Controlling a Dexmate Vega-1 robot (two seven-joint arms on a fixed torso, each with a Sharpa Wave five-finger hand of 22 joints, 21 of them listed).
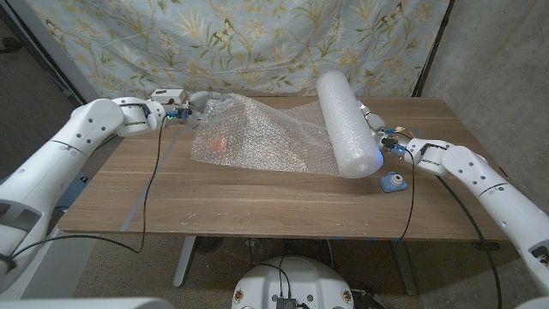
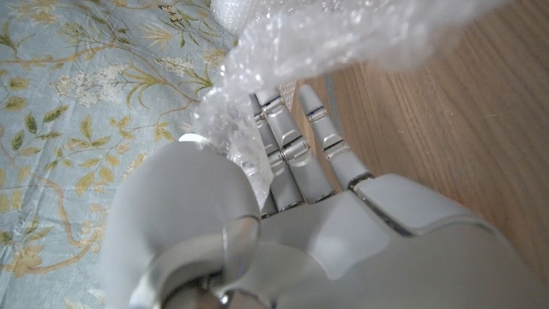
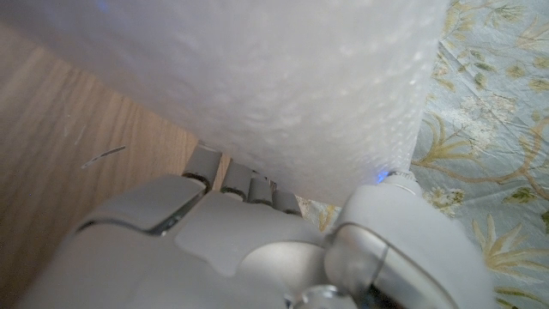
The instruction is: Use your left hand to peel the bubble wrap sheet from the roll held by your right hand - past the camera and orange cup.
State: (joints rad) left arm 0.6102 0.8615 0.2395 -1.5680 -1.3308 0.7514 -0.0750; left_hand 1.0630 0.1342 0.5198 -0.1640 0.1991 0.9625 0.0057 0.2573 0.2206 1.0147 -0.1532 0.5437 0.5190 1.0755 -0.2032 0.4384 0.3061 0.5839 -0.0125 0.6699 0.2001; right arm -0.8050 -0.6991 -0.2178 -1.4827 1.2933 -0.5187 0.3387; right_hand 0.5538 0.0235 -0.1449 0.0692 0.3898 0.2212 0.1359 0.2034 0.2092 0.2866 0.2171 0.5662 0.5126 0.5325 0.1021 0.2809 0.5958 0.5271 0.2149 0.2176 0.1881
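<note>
Right hand hugs the roll; my left hand pinches the sheet, holding still past the orange cup.

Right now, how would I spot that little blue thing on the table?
Find the big white bubble wrap roll on the wooden table, held by the robot's right hand. Just in front of the roll's near end sits a small blue camera. It's the only blue object, round-faced, uncovered by the sheet.
</note>
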